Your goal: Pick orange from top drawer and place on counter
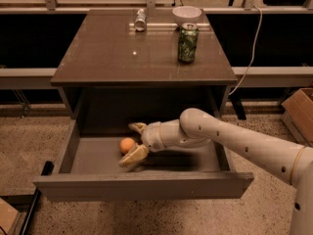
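Gripper point(127, 145) inside top drawer point(93, 156), fingers point(133, 156) spread wide. Orange point(127, 144) between fingers, contact unclear. Green can point(188, 43) on counter point(117, 58), well behind gripper.

My arm point(234, 141) shows as a smooth off-white tube with a rounded, bulbous joint near the wrist. Small dark dots run along its shell; whether they are screws or holes I cannot tell. A thin yellowish band rings it far to the right. The gripper point(129, 146), down in the top drawer point(142, 187), has two pale yellow-tan fingers point(134, 156), spread apart, on a whitish wrist.
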Tool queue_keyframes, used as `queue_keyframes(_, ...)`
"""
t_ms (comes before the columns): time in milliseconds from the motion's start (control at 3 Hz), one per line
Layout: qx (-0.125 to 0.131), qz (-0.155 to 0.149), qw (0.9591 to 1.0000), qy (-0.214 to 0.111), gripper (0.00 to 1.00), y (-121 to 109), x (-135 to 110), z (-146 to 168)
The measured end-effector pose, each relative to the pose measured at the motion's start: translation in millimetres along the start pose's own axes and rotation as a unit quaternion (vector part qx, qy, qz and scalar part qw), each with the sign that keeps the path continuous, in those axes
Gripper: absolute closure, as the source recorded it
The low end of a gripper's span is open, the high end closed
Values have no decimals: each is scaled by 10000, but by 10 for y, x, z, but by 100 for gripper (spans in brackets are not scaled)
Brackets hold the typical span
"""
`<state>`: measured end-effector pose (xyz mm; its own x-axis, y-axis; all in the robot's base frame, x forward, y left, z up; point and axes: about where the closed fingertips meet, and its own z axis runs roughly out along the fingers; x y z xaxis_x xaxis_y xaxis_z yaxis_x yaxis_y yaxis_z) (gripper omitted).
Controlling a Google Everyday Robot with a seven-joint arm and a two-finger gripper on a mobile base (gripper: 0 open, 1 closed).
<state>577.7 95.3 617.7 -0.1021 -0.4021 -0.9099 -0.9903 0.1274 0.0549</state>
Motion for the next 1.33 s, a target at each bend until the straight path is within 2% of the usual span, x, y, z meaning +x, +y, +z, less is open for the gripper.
queue_keyframes(667, 1, 95, 9999, -94, 0, -33, 78, -6)
queue_keyframes(1333, -116, 57, 9999, 34, 50, 10, 56, 14)
